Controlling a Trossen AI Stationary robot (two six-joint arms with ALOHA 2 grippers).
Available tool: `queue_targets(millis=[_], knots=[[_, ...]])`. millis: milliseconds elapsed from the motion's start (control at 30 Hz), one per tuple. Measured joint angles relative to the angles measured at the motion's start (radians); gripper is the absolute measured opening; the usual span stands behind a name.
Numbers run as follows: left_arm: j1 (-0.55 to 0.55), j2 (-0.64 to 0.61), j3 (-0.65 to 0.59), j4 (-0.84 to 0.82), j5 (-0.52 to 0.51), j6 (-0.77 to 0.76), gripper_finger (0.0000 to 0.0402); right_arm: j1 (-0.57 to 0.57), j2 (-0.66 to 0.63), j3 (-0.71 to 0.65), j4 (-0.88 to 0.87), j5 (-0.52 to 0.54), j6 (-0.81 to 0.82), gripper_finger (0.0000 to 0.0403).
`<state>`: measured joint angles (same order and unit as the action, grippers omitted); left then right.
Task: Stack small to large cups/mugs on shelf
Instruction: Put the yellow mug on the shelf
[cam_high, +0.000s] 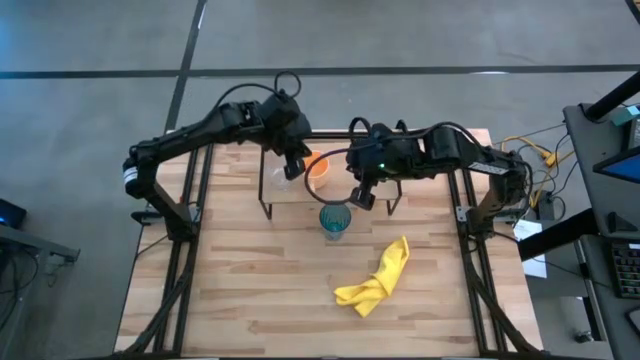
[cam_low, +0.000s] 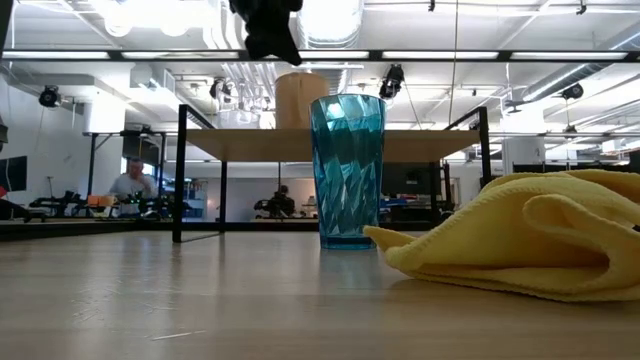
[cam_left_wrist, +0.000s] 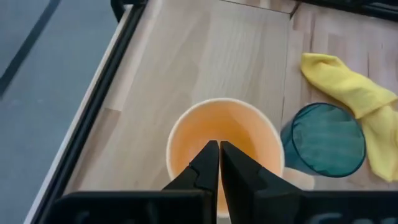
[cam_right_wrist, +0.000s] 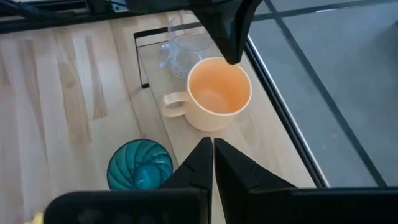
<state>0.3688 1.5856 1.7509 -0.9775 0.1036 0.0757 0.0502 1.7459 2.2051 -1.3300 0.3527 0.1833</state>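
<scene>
Left claw: the left gripper (cam_left_wrist: 219, 163) hangs just above the orange mug, fingers pressed together with nothing between them; in the high view (cam_high: 292, 166) it sits upper centre of the frame.
Right claw: the right gripper (cam_right_wrist: 212, 163) also has its fingers together and empty, poised above the near edge of the shelf between mug and tumbler; centre of the high view (cam_high: 360, 196).
Orange mug: the orange mug (cam_right_wrist: 217, 93) stands upright on the shelf, handle turned toward the tabletop side, just beside the glass cup. Probably ceramic or stiff plastic, moderately heavy and rigid; the handle or one wall pinched over the rim looks like the surest hold.
Glass cup: the small clear glass cup (cam_right_wrist: 181, 50) stands on the shelf at upper centre of the right wrist view, close to the mug. Likely fragile and slick, so a gentle pinch on the rim seems wise.
Teal tumbler: the teal tumbler (cam_low: 346, 170) stands upright on the tabletop, in front of the shelf, centre of the low view. Likely light ribbed plastic, tall enough to tip; grip it by the rim wall.
Shelf: the shelf (cam_high: 281, 192), a light-wood board on thin black legs, lies upper centre of the high view.
Cloth: a yellow cloth (cam_high: 378, 280) lies crumpled on the tabletop (cam_high: 240, 290), lower right of centre, apart from the tumbler.
</scene>
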Motion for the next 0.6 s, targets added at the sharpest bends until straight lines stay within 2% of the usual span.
queue_targets(millis=[600], knots=[[-0.011, 0.000, -0.150, 0.173, 0.047, -0.070, 0.0000, 0.000, 0.006, 0.000, -0.005, 0.016, -0.007, 0.0008]])
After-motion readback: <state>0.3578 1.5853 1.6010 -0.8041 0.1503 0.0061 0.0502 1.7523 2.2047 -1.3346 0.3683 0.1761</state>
